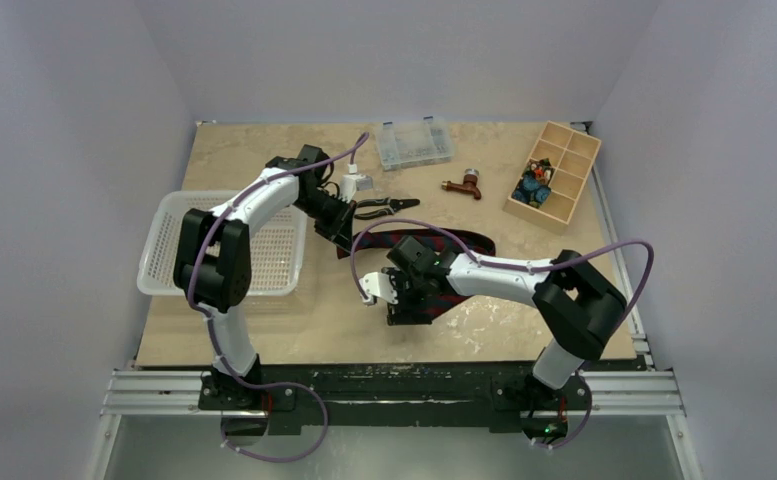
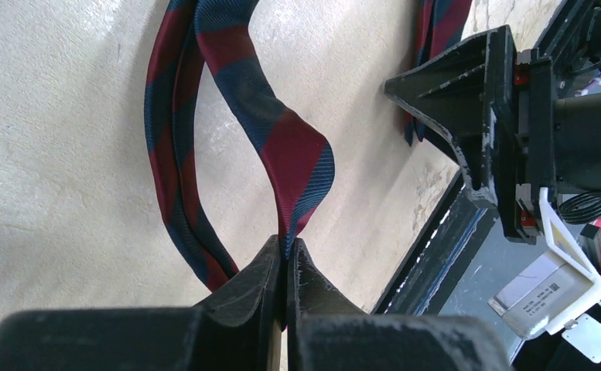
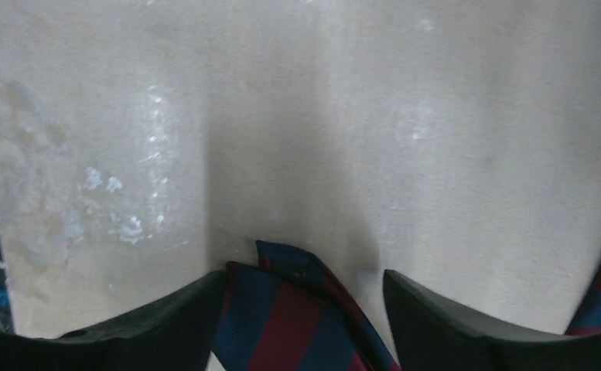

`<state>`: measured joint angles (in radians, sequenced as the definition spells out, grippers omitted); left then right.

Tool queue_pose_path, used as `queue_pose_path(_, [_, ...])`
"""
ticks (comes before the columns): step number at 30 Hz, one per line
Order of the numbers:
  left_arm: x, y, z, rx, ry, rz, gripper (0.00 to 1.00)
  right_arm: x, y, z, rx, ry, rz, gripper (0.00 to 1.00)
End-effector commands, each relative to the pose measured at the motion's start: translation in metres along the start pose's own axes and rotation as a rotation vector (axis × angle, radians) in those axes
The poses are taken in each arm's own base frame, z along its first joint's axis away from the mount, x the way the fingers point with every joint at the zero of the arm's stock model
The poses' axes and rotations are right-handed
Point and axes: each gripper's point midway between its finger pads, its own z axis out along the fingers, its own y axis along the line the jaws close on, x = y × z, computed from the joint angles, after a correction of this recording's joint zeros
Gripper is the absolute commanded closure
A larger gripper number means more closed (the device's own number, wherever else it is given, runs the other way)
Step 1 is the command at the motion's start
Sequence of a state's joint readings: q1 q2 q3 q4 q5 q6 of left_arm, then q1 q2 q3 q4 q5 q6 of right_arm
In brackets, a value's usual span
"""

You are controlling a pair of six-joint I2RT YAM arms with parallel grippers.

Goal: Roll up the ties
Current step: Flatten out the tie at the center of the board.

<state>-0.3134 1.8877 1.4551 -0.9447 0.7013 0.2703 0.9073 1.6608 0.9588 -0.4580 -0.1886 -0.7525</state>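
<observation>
Nearest, the right gripper (image 3: 305,290) stands with jaws apart, astride one end of the striped tie (image 3: 281,325). Farther back, the left gripper (image 2: 285,255) is pinched tight on a raised loop of it (fabric twisted). Rolling looks barely begun; next, the bent tie needs pulling out straight and laying flat.

A beige, mottled table (image 1: 294,335) with a scuffed, stone-like top stands enclosed by plain pale lavender-grey walls (image 1: 64,100) on the left, back and right. A black and silver metal rail (image 1: 414,385) runs along its near edge. The light is soft and even.
</observation>
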Motion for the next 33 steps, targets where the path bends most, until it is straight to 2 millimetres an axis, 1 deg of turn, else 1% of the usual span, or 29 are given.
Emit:
queue_pose_path(1, [-0.013, -0.005, -0.007, 0.022, -0.034, 0.001, 1.0, 0.008, -0.007, 0.005, 0.046, 0.022, -0.04, 0.44])
queue_pose_path(2, [-0.012, -0.005, -0.007, 0.022, -0.031, 0.002, 1.0, 0.01, -0.004, 0.003, 0.044, 0.024, -0.035, 0.59])
queue_pose_path(3, [-0.012, -0.005, -0.008, 0.022, -0.028, 0.007, 1.0, 0.008, -0.002, -0.001, 0.041, 0.011, -0.024, 0.72])
queue_pose_path(4, [-0.011, -0.005, -0.009, 0.02, -0.026, 0.012, 1.0, 0.008, -0.002, -0.008, 0.051, 0.005, -0.013, 0.83])
queue_pose_path(5, [-0.01, -0.006, -0.01, 0.019, -0.022, 0.017, 1.0, 0.005, -0.006, -0.02, 0.07, -0.006, 0.001, 0.93])
queue_pose_path(6, [-0.009, -0.007, -0.012, 0.019, -0.02, 0.025, 1.0, 0.003, -0.011, -0.036, 0.088, -0.023, 0.028, 1.0])
queue_pose_path(8, [-0.008, -0.012, -0.018, 0.011, -0.024, 0.056, 1.0, 0.002, -0.027, -0.076, 0.13, -0.084, 0.111, 1.0])
queue_pose_path(10, [-0.006, -0.017, -0.026, 0.004, -0.027, 0.084, 1.0, 0.022, -0.04, -0.115, 0.178, -0.089, 0.216, 1.0])
queue_pose_path(12, [-0.002, -0.024, -0.036, 0.002, -0.028, 0.111, 1.0, 0.058, -0.054, -0.154, 0.258, -0.06, 0.314, 1.0])
queue_pose_path(13, [0.0, -0.028, -0.04, 0.008, -0.029, 0.121, 1.0, 0.087, -0.062, -0.177, 0.312, -0.047, 0.396, 1.0])
queue_pose_path(14, [0.003, -0.032, -0.044, 0.015, -0.03, 0.132, 1.0, 0.102, -0.06, -0.193, 0.331, -0.03, 0.417, 1.0])
queue_pose_path(15, [0.006, -0.035, -0.048, 0.019, -0.027, 0.138, 1.0, 0.131, -0.062, -0.214, 0.376, -0.004, 0.482, 1.0])
queue_pose_path(17, [0.011, -0.038, -0.053, 0.023, -0.014, 0.152, 1.0, 0.176, -0.056, -0.24, 0.436, 0.068, 0.562, 1.0])
queue_pose_path(19, [0.013, -0.038, -0.055, 0.023, -0.008, 0.148, 1.0, 0.226, -0.054, -0.256, 0.504, 0.153, 0.667, 1.0])
queue_pose_path(20, [0.012, -0.036, -0.056, 0.024, -0.014, 0.139, 1.0, 0.252, -0.052, -0.26, 0.528, 0.192, 0.739, 0.82])
queue_pose_path(21, [0.01, -0.033, -0.056, 0.026, -0.021, 0.122, 1.0, 0.273, -0.052, -0.259, 0.524, 0.214, 0.805, 0.6])
queue_pose_path(22, [0.008, -0.028, -0.055, 0.02, -0.024, 0.107, 1.0, 0.289, -0.055, -0.264, 0.53, 0.22, 0.876, 0.4])
queue_pose_path(23, [0.007, -0.022, -0.053, 0.007, -0.016, 0.097, 0.97, 0.301, -0.059, -0.265, 0.521, 0.213, 0.945, 0.29])
queue_pose_path(24, [0.006, -0.014, -0.052, -0.02, -0.005, 0.092, 0.86, 0.309, -0.063, -0.265, 0.501, 0.199, 1.008, 0.26])
queue_pose_path(25, [0.004, -0.007, -0.051, -0.046, 0.001, 0.092, 0.77, 0.312, -0.068, -0.268, 0.492, 0.173, 1.049, 0.24])
queue_pose_path(27, [-0.001, 0.008, -0.051, -0.107, -0.008, 0.098, 0.62, 0.315, -0.075, -0.269, 0.484, 0.147, 1.104, 0.24])
queue_pose_path(29, [-0.006, 0.016, -0.054, -0.158, -0.026, 0.113, 0.55, 0.316, -0.074, -0.266, 0.465, 0.146, 1.108, 0.26])
queue_pose_path(31, [-0.016, 0.01, -0.063, -0.171, -0.077, 0.194, 0.5, 0.316, -0.063, -0.258, 0.422, 0.163, 1.107, 0.29])
queue_pose_path(33, [-0.018, 0.002, -0.066, -0.176, -0.121, 0.329, 0.46, 0.316, -0.045, -0.244, 0.356, 0.188, 1.112, 0.33])
